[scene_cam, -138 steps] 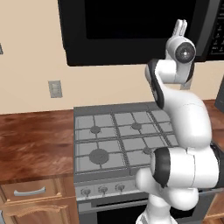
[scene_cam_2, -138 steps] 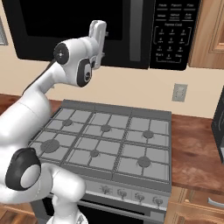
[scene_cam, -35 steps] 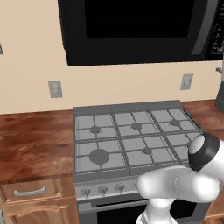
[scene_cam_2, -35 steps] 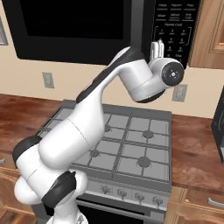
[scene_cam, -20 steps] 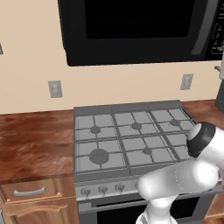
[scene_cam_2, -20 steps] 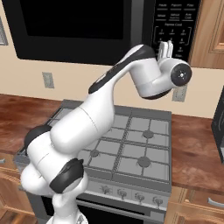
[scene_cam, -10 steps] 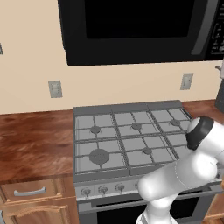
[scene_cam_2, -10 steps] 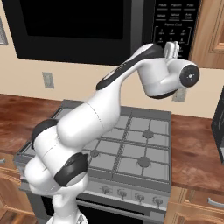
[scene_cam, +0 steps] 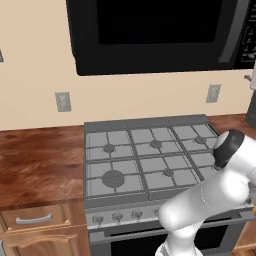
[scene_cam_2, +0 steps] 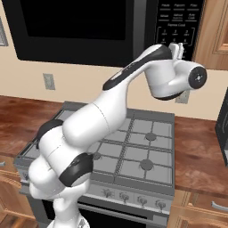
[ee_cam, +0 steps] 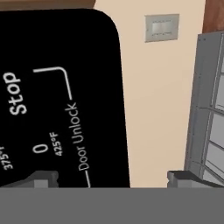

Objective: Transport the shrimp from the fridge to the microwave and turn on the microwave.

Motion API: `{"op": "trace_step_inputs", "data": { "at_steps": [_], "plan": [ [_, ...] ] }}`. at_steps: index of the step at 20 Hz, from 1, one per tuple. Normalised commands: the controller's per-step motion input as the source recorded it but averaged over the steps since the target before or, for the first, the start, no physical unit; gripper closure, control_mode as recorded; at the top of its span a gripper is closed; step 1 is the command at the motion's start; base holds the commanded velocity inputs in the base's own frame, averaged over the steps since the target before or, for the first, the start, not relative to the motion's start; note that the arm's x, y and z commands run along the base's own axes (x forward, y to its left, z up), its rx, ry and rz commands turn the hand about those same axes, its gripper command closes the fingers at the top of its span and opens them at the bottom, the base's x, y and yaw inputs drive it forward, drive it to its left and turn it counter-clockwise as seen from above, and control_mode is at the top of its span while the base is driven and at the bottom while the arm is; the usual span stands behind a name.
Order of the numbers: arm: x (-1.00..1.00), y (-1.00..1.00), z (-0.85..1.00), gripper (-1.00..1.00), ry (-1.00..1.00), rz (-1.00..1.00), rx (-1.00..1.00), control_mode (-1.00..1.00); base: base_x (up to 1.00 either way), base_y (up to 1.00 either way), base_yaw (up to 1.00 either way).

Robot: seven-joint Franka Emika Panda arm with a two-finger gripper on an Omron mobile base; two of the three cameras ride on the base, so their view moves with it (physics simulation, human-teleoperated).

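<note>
Up against the keypad panel (scene_cam_2: pixel 178 27) of the microwave (scene_cam_2: pixel 102 31), the white arm is reaching high from the base, its tool (scene_cam_2: pixel 178 48) pressing close to the lower buttons with jaws standing wide apart and gripping nothing. Seen from the hand camera, the two dark fingertips (ee_cam: pixel 41 178) are sitting far apart at the bottom edge, framing the panel's rounded lower corner. White lettering on the black face is reading sideways in that rolled view: "Stop" in large type, "Door Unlock" beside a thin bracket line, a "0", and the small figures "375°F" and "425°F". From the right base camera the upper keypad rows are showing as pale blocks too small to read.

Beyond the panel's curved edge, beige wall is opening out, carrying a grey outlet plate (ee_cam: pixel 162 27), with the grey gas stove (scene_cam: pixel 150 160) running along the far side of the hand view. Below the microwave the stove's six burners are lying bare, and brown wooden counter (scene_cam: pixel 35 165) is stretching away on both sides, leaving free room under the arm. The microwave door is standing shut, its dark glass hiding the inside, so the shrimp's whereabouts cannot be told.
</note>
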Motion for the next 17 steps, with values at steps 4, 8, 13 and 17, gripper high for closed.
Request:
{"op": "trace_step_inputs", "data": {
  "at_steps": [4,8,13,17],
  "plan": [
    [0.12,0.08,-0.02,-1.0,0.0,0.04,0.0,-1.0,0.0,0.0,0.0],
    [0.16,0.0,0.0,-1.0,0.0,0.04,0.02,-1.0,0.0,0.0,0.0],
    [0.11,-0.01,0.0,-1.0,0.0,0.05,0.02,-1.0,0.0,0.0,0.0],
    [-0.12,0.05,-0.01,-1.0,0.0,0.07,0.0,-1.0,0.0,0.0,0.0]
  ]
}}
